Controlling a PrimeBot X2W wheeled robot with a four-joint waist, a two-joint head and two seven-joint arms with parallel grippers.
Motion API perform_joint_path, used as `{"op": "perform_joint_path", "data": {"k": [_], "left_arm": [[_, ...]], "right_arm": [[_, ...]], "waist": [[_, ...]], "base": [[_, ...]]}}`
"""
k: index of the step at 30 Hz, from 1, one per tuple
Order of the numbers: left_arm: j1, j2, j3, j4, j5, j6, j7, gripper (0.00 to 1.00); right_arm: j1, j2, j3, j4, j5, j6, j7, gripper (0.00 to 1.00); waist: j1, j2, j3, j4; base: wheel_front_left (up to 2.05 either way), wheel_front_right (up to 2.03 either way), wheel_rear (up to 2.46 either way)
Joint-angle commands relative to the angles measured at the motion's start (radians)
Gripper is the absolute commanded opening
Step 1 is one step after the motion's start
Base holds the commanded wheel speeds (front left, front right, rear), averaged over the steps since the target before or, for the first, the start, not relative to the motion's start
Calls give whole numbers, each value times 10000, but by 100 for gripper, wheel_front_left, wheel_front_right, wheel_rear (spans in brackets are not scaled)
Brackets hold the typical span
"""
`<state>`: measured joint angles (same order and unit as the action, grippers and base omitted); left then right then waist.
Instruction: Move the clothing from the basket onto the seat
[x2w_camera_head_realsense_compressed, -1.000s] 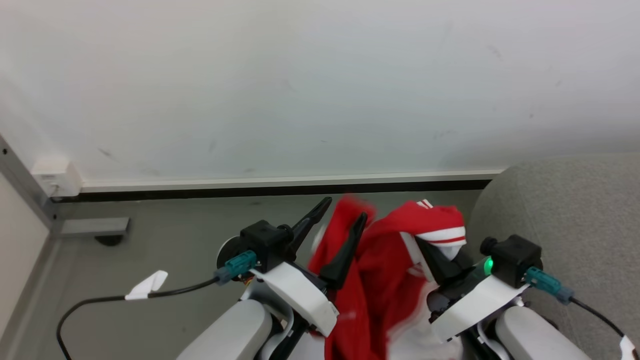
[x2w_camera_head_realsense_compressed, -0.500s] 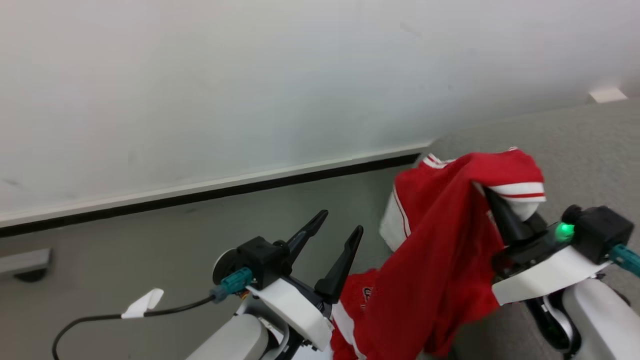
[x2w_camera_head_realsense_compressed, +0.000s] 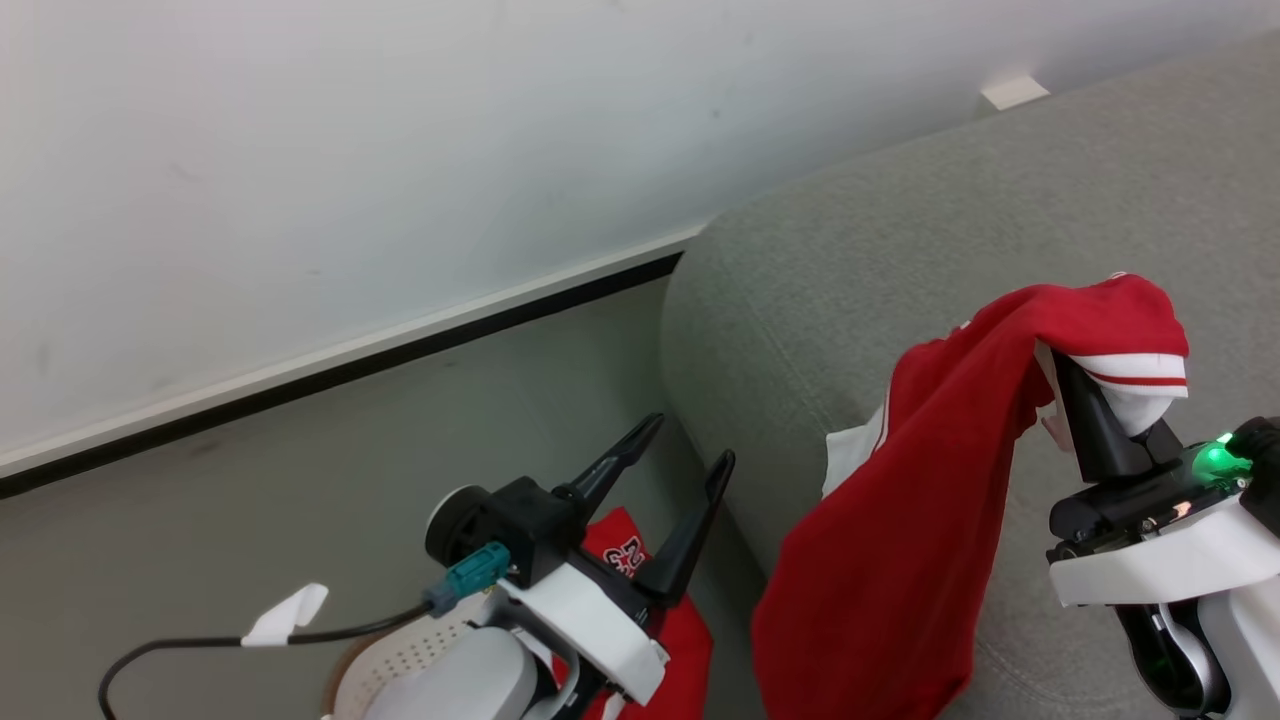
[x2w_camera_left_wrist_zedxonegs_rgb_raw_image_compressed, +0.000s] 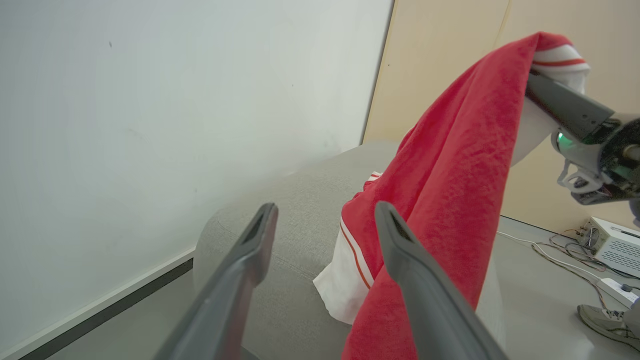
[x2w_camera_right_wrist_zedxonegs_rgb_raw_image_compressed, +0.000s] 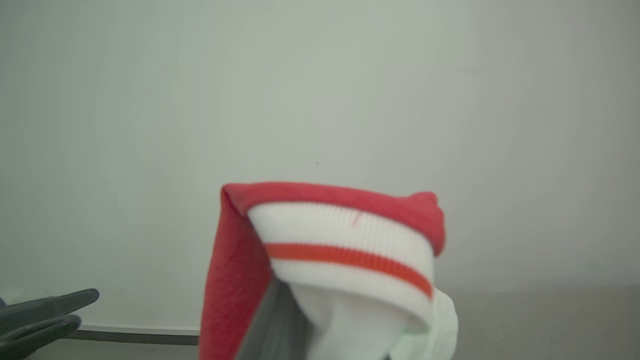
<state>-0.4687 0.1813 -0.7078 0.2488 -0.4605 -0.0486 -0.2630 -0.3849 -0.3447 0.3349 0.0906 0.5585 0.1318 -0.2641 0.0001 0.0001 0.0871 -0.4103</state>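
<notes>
At the far left a black cable (x2w_camera_head_realsense_compressed: 180, 610) with one white tag crosses the grey floor (x2w_camera_head_realsense_compressed: 300, 450). Next comes the one cream basket (x2w_camera_head_realsense_compressed: 400, 655), its perforated wall showing under the left forearm. The left gripper (x2w_camera_head_realsense_compressed: 690, 440) hovers above it, jaws spread wide and holding nothing. Beneath those jaws lie the red shorts (x2w_camera_head_realsense_compressed: 680, 640), printed with white-edged digits that look like "23". The arm hides whether they lie inside the basket or just beside it. To the right is the single light-grey seat (x2w_camera_head_realsense_compressed: 850, 260). Over its front part hangs the red top (x2w_camera_head_realsense_compressed: 900, 520), which makes two red garments in all. The right gripper (x2w_camera_head_realsense_compressed: 1062, 368) has its jaws closed on the top near a white cuff (x2w_camera_head_realsense_compressed: 1135, 375) with one red stripe. In the left wrist view a second white red-striped band (x2w_camera_left_wrist_zedxonegs_rgb_raw_image_compressed: 350, 265) hangs lower and seems to rest on the seat. No label text can be read. Far right in that view are one white box (x2w_camera_left_wrist_zedxonegs_rgb_raw_image_compressed: 612, 245) and one shoe (x2w_camera_left_wrist_zedxonegs_rgb_raw_image_compressed: 602, 320).
</notes>
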Motion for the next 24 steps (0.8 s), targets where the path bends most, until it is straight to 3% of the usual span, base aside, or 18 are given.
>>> {"op": "perform_joint_path", "data": {"k": [1, 12, 18, 24], "left_arm": [[114, 18, 74, -45, 124, -39, -23, 100], [194, -136, 334, 39, 883, -400, -22, 100], [-76, -113, 326, 166, 1144, -545, -21, 100], [-497, -25, 218, 336, 1243, -638, -18, 100]], "right_arm": [[124, 55, -92, -121, 1, -22, -3, 0], [138, 45, -503, -451, 215, -22, -3, 0], [-985, -489, -349, -306, 413, -22, -3, 0], [-2988, -1303, -152, 455, 1307, -22, -3, 0]], "waist": [[-1, -1, 177, -316], [-1, -1, 505, -792], [-1, -1, 1001, -730], [-1, -1, 1819, -430]], "base": [[0, 0, 0], [0, 0, 0], [0, 0, 0], [0, 0, 0]]}}
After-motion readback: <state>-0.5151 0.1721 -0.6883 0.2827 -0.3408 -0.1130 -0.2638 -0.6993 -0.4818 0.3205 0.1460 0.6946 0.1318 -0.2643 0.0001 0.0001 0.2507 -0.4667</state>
